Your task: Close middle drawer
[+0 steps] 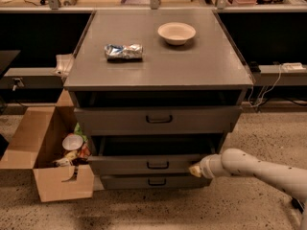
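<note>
hand [195, 170] touching right end of middle drawer [139, 165] front; drawer part open; how wide the hand is, cannot tell; bowl [176, 32] near bench [201, 68] back edge

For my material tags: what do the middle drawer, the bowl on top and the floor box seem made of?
Middle drawer: probably painted metal, matte grey, flat even front. Bowl: pale and smooth, ceramic or plastic, unclear. Box: brown cardboard, open folded flaps. The gripper sits at the drawer front's right end.
</note>
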Controlling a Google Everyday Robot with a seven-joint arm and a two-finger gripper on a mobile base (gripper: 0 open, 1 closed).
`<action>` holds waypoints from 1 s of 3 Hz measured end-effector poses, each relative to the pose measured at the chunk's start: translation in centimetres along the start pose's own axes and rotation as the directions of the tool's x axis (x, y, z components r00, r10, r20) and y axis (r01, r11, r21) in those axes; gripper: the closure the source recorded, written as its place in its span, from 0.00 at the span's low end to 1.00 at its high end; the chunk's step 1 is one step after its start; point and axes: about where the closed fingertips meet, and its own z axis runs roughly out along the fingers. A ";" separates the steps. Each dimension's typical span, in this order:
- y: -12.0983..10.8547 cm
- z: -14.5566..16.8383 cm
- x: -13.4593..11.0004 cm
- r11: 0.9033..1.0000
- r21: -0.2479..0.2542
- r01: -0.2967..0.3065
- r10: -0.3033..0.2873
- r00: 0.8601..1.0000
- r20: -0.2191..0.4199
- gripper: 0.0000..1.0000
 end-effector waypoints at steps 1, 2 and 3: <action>0.0 0.0 0.0 1.000 0.000 0.000 0.000 1.000 0.000 1.00; -0.4 0.2 -0.7 1.000 0.011 -0.018 0.018 1.000 0.019 1.00; -0.9 0.8 -1.5 0.999 0.021 -0.043 0.042 0.998 0.038 1.00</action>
